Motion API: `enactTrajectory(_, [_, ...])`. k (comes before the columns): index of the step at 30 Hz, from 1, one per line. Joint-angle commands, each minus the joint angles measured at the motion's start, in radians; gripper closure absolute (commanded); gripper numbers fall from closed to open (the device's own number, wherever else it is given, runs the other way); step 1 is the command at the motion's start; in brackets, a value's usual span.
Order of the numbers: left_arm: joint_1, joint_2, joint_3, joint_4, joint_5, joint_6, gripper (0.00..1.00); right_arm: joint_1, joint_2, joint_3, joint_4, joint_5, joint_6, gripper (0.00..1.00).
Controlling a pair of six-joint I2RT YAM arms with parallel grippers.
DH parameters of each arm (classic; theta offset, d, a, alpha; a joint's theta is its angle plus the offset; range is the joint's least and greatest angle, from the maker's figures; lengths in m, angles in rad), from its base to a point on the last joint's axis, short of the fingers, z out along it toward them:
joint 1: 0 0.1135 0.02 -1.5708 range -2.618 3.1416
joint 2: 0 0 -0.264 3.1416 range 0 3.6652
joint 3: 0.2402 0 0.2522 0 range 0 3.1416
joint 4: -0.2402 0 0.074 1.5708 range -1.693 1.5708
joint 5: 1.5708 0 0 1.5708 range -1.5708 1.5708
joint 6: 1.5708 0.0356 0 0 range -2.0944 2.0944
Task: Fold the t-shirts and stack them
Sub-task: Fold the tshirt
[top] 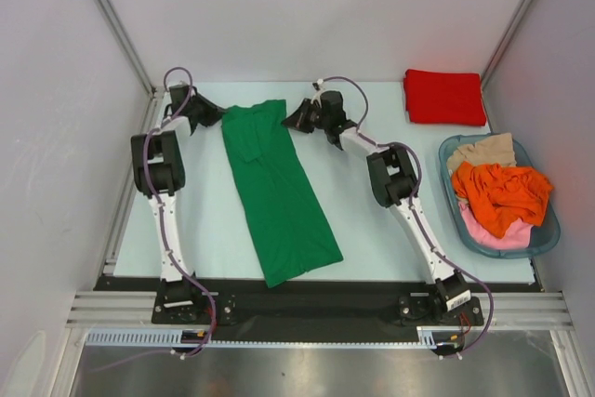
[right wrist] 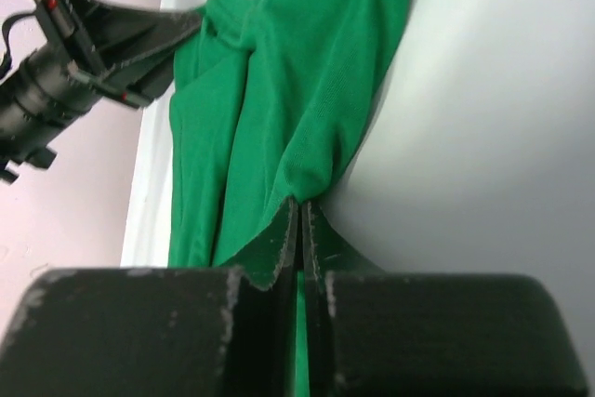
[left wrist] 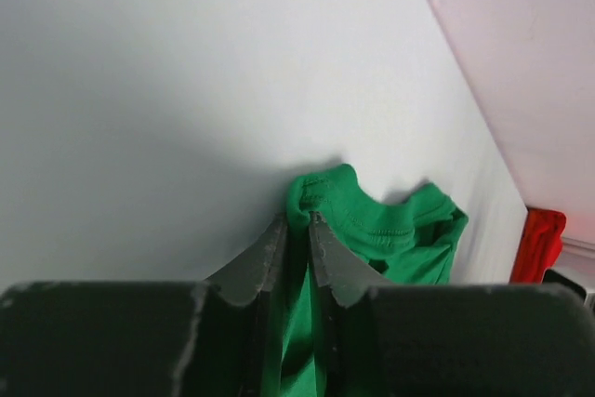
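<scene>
Pinching the far corners of the green t-shirt point(top: 279, 188), a long folded strip lying down the middle of the table point(top: 381, 230), the left gripper point(left wrist: 296, 225) and right gripper point(right wrist: 297, 213) are both clamped on cloth, with the folded red t-shirt point(top: 444, 97) far right behind the laundry basket point(top: 548, 234).

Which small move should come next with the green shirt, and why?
The left end effector and the right end effector are each shut on a far corner of the green shirt, which lies as a long narrow strip. Probably shift that edge to the right to straighten the slanted strip, then let go.
</scene>
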Motion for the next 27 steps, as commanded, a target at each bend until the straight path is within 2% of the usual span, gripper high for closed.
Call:
enactTrajectory(1, [-0.048,0.054,0.121,0.055,0.016,-0.050,0.82,-0.040,-0.068,-0.100,0.087,0.098,-0.002,0.99])
enactTrajectory(3, [-0.074,0.092,0.158,0.083,0.004,-0.085,0.82,-0.052,-0.084,-0.131,0.092,0.109,-0.016,0.99])
enactTrajectory(10, [-0.180,0.263,0.432,0.106,-0.019,-0.203,0.82,-0.117,-0.156,-0.260,0.143,0.149,-0.023,0.99])
enactTrajectory(15, [-0.226,0.309,0.462,0.206,-0.071,-0.309,0.82,-0.160,-0.138,-0.241,0.143,0.120,-0.039,0.99])
enactTrajectory(20, [-0.261,0.341,0.501,0.258,-0.169,-0.352,0.80,-0.198,-0.066,-0.102,0.091,0.079,-0.041,0.98])
enactTrajectory(24, [-0.258,0.352,0.518,0.252,-0.209,-0.352,0.73,-0.209,-0.055,-0.086,0.072,0.053,-0.050,0.92])
enactTrajectory(25, [-0.256,0.350,0.526,0.232,-0.215,-0.340,0.67,-0.212,-0.064,-0.086,0.049,0.051,-0.068,0.86])
enactTrajectory(27, [-0.252,0.334,0.531,0.215,-0.218,-0.292,0.61,-0.218,-0.076,-0.088,0.028,0.039,-0.079,0.82])
